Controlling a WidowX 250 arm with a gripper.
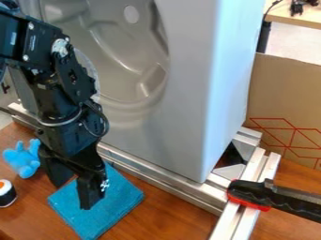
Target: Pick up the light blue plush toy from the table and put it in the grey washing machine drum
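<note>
We find the black gripper point(72, 194) pointing down over the cloth point(113, 199), its fingers apart with nothing clamped between them. Whether either fingertip touches the fabric, we cannot tell. The downward attitude, in our judgement, suits reaching a low, flat article from above.

The blue cloth lies flat on the wooden table point(182, 220), one corner towards the near edge; its thick edge suggests folded layers, which would make it compact and steady.

Left of the cloth we note a blue knobbly toy point(22, 159) and, nearer the view's edge, a round black-and-white piece with an orange top point(6, 193). Both stand apart from the cloth, so neither weighs it down.

Behind the cloth, a grey moulded unit point(182, 93) stands upright along a metal rail point(169, 180), which probably braces its foot. Well right of the cloth, a black-and-red clamp point(251, 193) sits across the side rails point(241, 211), presumably to secure the frame.
</note>
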